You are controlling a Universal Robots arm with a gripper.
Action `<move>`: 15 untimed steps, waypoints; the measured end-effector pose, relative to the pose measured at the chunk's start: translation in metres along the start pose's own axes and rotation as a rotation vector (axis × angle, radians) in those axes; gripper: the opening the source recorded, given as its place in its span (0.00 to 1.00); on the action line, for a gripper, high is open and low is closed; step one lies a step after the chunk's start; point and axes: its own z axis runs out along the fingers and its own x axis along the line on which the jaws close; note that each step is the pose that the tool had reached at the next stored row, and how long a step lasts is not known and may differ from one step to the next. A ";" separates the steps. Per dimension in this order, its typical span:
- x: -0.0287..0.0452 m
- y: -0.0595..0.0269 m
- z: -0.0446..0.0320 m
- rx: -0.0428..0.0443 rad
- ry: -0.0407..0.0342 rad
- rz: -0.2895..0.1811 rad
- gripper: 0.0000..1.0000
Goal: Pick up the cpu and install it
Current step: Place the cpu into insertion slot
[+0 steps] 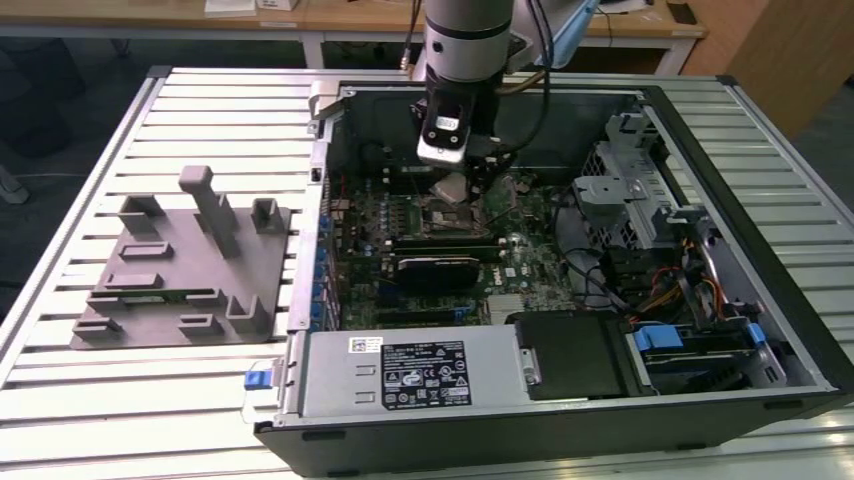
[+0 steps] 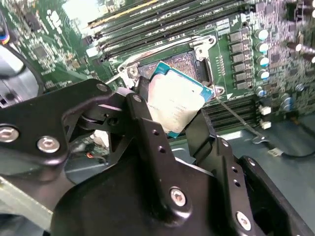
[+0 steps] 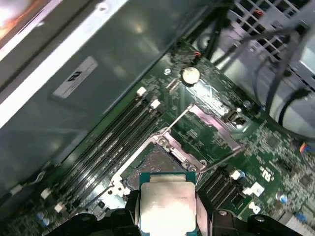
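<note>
Gripper (image 2: 173, 115) closed on the cpu (image 2: 179, 101), fingers (image 2: 147, 123) pinching two opposite edges, silver top facing the camera in both wrist views. The cpu hangs just above the socket (image 2: 183, 61), overlapping one socket edge and not centred over it. It is not touching it as far as I can tell. In the second wrist view the chip looks tilted against the socket plane.

The socket is open: pin field bare, bracket (image 3: 214, 125) flipped back on the side away from the memory slots (image 3: 113, 147), and the thin lever (image 2: 236, 115) swung out beside the socket.

Judgement on the step in hand, placing the cpu:
- level the chip parallel to the socket
- square its edges to the frame and match the corner mark
- descend straight, with no sideways slide over the pins
- keep the fingers clear of the bracket and lever
- let go only once the chip sits flat

Main risk is bent pins from a tilted or offset drop.

The socket sits mid-board in the computer case (image 1: 747, 300) on the counter (image 1: 80, 400).
</note>
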 end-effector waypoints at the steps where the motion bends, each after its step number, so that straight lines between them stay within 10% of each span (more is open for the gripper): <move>1: 0.0000 0.0000 0.0000 0.0003 -0.0014 0.018 0.54; 15: 0.0000 -0.0001 0.0010 0.0039 -0.0207 0.271 0.54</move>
